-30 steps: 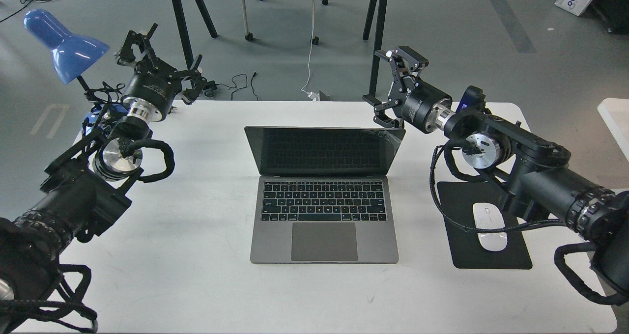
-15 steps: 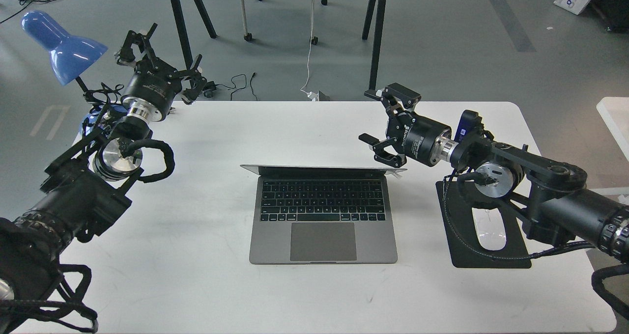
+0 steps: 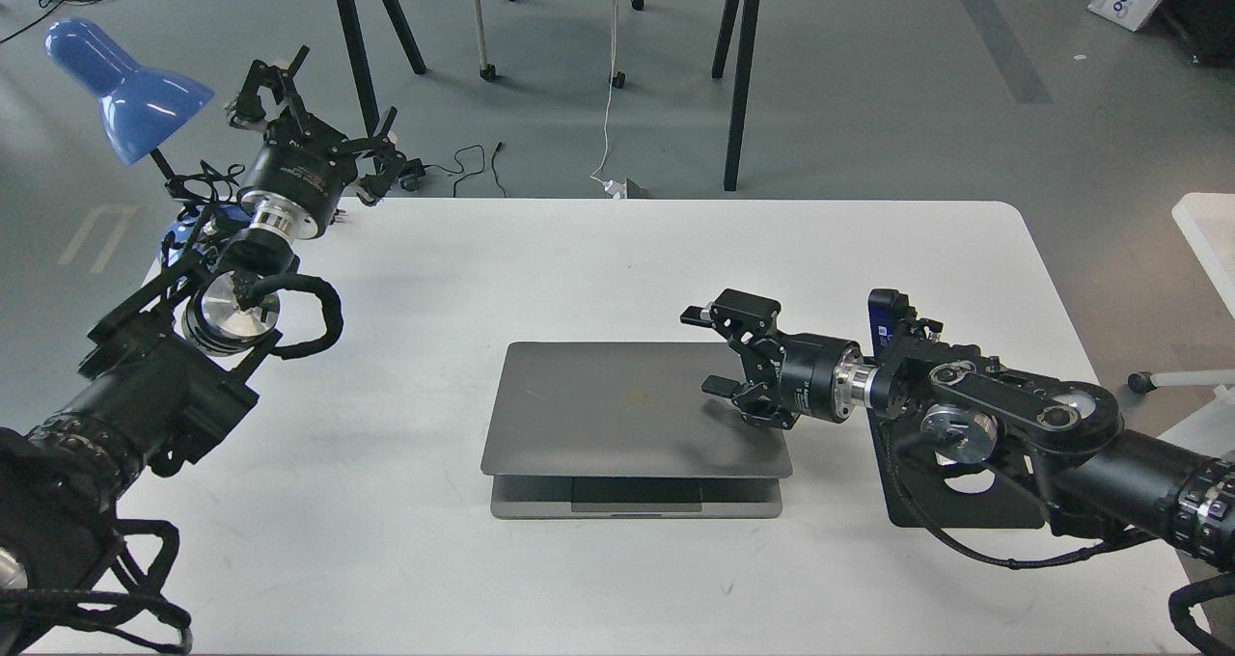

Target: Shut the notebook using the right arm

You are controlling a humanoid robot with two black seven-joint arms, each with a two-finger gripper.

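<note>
Notebook (image 3: pixel 632 415) lies at the centre of the white surface (image 3: pixel 579 260), its grey lid tipped down almost flat, with a thin gap left at the front edge where a strip of the base and trackpad shows. At centre right of the frame the right arm (image 3: pixel 1003 415) reaches in low from the right edge, and its gripper (image 3: pixel 719 357) sits at the lid's right rim with the two fingers spread wide; the lower finger seems to rest on the lid, holding nothing. Beneath that arm lies a black mouse pad (image 3: pixel 965 502). In the upper left, the left gripper (image 3: pixel 318 106) hangs beside a blue lamp (image 3: pixel 121 87), its fingers spread apart and empty, well apart from the notebook.
</note>
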